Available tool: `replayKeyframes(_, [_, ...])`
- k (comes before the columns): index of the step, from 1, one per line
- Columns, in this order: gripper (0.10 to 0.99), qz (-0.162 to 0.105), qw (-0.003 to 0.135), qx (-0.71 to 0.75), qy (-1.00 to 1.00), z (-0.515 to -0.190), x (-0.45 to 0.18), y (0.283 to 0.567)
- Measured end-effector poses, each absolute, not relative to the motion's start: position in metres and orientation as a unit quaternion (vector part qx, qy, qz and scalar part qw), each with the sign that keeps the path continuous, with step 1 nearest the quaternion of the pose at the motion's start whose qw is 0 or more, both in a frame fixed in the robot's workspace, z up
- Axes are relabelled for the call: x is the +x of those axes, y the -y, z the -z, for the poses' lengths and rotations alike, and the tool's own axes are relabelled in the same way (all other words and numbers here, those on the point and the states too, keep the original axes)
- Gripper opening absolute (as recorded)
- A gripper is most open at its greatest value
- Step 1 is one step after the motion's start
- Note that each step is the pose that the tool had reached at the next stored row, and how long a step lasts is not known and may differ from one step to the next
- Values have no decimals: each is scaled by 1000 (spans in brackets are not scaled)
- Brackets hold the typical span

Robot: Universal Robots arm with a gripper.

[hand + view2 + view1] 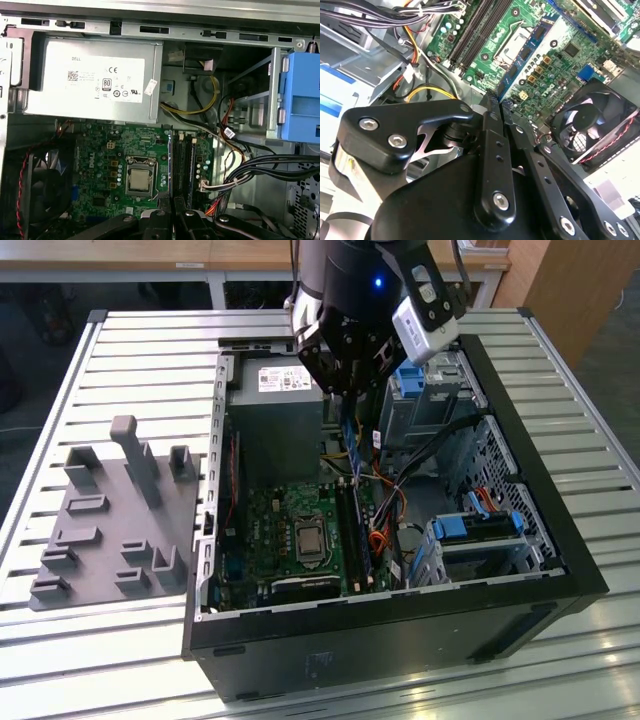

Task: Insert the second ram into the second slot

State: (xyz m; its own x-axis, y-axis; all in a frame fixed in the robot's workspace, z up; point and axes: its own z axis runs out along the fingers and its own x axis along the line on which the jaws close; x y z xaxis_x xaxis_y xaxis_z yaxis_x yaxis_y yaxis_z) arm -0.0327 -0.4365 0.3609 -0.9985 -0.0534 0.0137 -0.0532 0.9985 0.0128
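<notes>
The tool (346, 398) hung over the open computer case (500, 610), which lay on its side on the slatted counter (130, 350). Its fingers were closed tight on the upper end of the second ram (351, 450). The blue stick hung downward from them, above the motherboard and well clear of it. In the second wrist view the tool (496, 102) pinched the second ram (526, 51) by one end, and the dark chips ran along the board away from the fingers.

The memory slots (352, 530) lay below the stick, just on the exterior view's right of the processor socket (305, 538). In the first wrist view the slots (183, 160) appeared as narrow dark channels set close together. Whether any slot was already filled could not be told.

The risks looked to be these:
- The channels were so close that a small sideways error could have put the stick in the wrong slot or onto the ridge between two.
- Held by one end only, the stick might have tilted or slipped under pressure, seating one end and jamming the other.
- The cable bundle (400, 500) ran just beside the slots on the exterior view's right and could have snagged the tool.
</notes>
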Motion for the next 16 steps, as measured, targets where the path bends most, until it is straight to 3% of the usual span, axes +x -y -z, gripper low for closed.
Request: replayKeyframes(16, [137,6,7,16,1000,-353,-32,437])
